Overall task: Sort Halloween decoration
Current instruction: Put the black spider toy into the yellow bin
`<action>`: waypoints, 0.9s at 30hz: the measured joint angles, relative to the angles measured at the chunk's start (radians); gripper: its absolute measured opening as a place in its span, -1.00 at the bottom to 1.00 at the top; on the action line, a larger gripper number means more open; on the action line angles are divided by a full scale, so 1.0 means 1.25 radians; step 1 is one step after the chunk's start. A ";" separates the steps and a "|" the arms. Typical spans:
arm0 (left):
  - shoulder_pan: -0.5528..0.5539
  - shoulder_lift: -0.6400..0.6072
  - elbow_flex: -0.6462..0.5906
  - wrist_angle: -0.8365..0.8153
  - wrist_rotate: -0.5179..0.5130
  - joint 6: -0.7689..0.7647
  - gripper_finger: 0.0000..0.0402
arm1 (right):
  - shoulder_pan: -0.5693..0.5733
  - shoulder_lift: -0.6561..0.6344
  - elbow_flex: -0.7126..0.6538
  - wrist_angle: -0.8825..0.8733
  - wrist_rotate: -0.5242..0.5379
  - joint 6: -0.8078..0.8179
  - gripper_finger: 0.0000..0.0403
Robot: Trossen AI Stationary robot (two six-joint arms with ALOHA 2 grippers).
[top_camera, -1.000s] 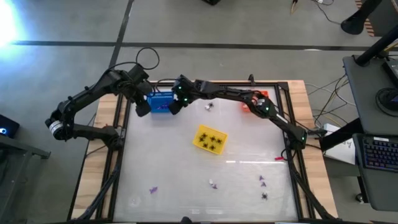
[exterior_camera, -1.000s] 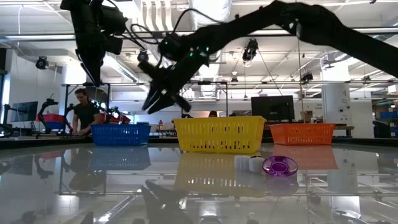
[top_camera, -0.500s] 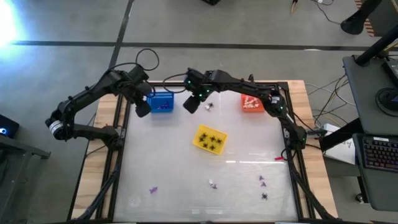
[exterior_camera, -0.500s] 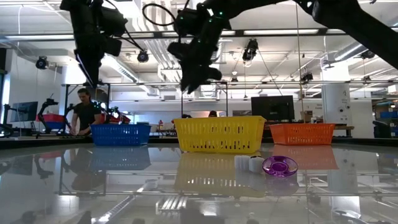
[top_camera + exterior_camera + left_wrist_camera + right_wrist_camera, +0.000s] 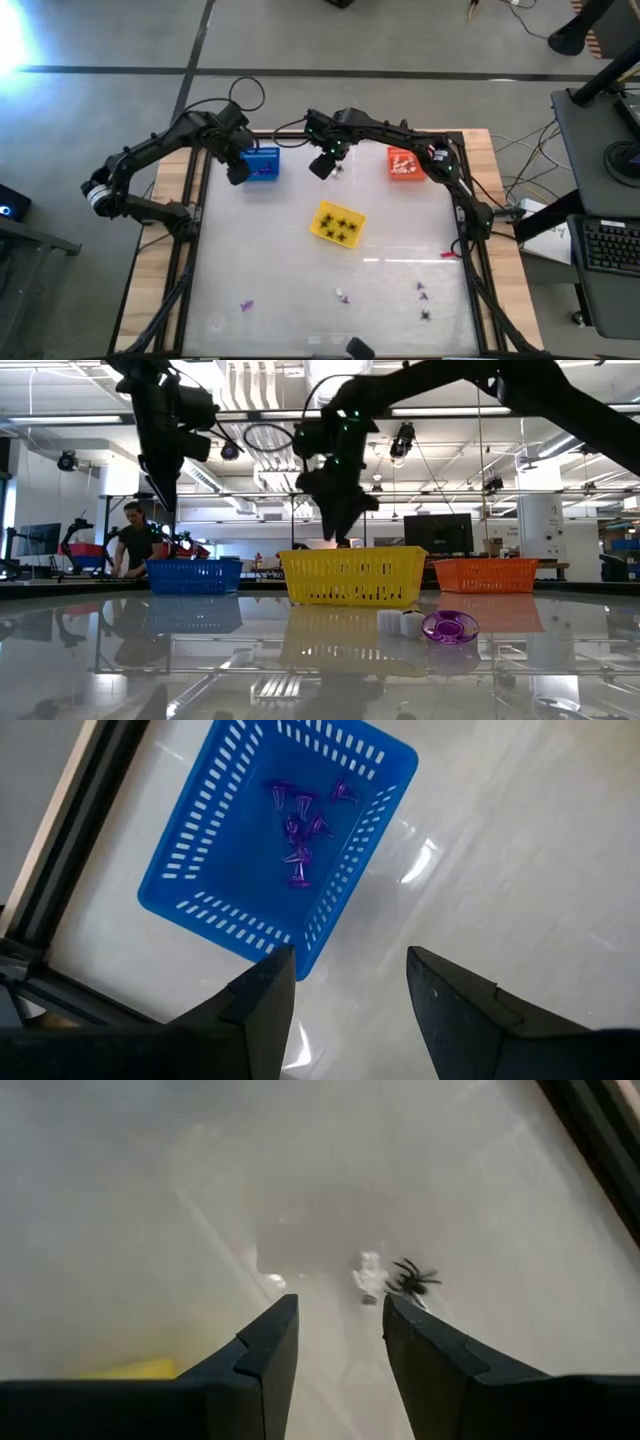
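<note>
While the high view laid out the whole table (image 5: 300, 300), only the right wrist view picked out what lay under the right gripper (image 5: 338, 1342): one black spider (image 5: 414, 1279) touching a small white piece (image 5: 369, 1273) on the bare surface, seen past fingers held apart with nothing between them. From above, that gripper (image 5: 322, 166) hung over the far middle of the table, its arm arched in from the right-hand edge and folded back across the orange basket (image 5: 403, 164).

And the left wrist view gave the count nothing else could: about six purple bits (image 5: 300, 825) clustered inside the blue basket (image 5: 190, 885). The left gripper (image 5: 345, 982) was partly open and empty, hovering just beside that basket, the arm reaching in from the left edge.

Three baskets stood in all: blue, orange and a yellow basket (image 5: 338, 223) at centre with about five spiders in it. Near the front edge, four or five small loose pieces (image 5: 420, 292) lay scattered, mostly purple. Only the low view caught a purple ring (image 5: 449, 626) beside two white pieces up close.
</note>
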 joint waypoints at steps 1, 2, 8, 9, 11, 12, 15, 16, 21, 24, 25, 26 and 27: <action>0.000 0.004 0.000 0.000 0.000 0.000 -0.12 | -0.009 0.001 -0.009 0.000 -0.001 -0.005 -0.30; 0.000 0.007 0.000 0.000 0.000 0.000 -0.12 | -0.016 0.001 -0.018 0.001 0.000 -0.010 -0.31; 0.000 0.011 0.000 0.000 0.000 -0.013 -0.12 | -0.063 0.001 -0.090 0.017 -0.029 -0.016 -0.30; 0.000 0.010 0.000 0.000 0.000 -0.015 -0.12 | -0.070 0.001 -0.106 0.036 -0.048 -0.017 -0.30; 0.000 0.008 0.000 0.000 0.000 -0.023 -0.12 | -0.083 0.002 -0.131 0.079 -0.081 -0.016 -0.30; 0.000 0.008 0.000 0.000 0.000 -0.028 -0.12 | -0.086 0.002 -0.140 0.095 -0.082 -0.016 -0.30; 0.000 0.008 0.000 -0.001 0.000 -0.033 -0.12 | -0.094 0.002 -0.167 0.133 -0.079 -0.016 -0.31; 0.000 0.008 0.000 0.000 0.000 -0.033 -0.12 | -0.096 0.002 -0.175 0.132 -0.079 -0.016 -0.31; 0.000 0.008 0.003 -0.001 0.000 -0.046 -0.12 | -0.101 0.002 -0.217 0.139 -0.080 -0.018 -0.29; 0.000 0.008 0.012 -0.001 0.000 -0.049 -0.12 | -0.101 0.002 -0.243 0.171 -0.080 -0.017 -0.29; 0.000 0.008 0.014 -0.001 0.000 -0.049 -0.12 | -0.100 0.002 -0.249 0.181 -0.081 -0.017 -0.29; 0.000 0.008 0.017 -0.001 0.000 -0.049 -0.12 | -0.100 0.002 -0.254 0.192 -0.082 -0.017 -0.29; 0.000 0.008 0.021 -0.001 0.000 -0.050 -0.12 | -0.100 0.002 -0.258 0.200 -0.083 -0.017 -0.29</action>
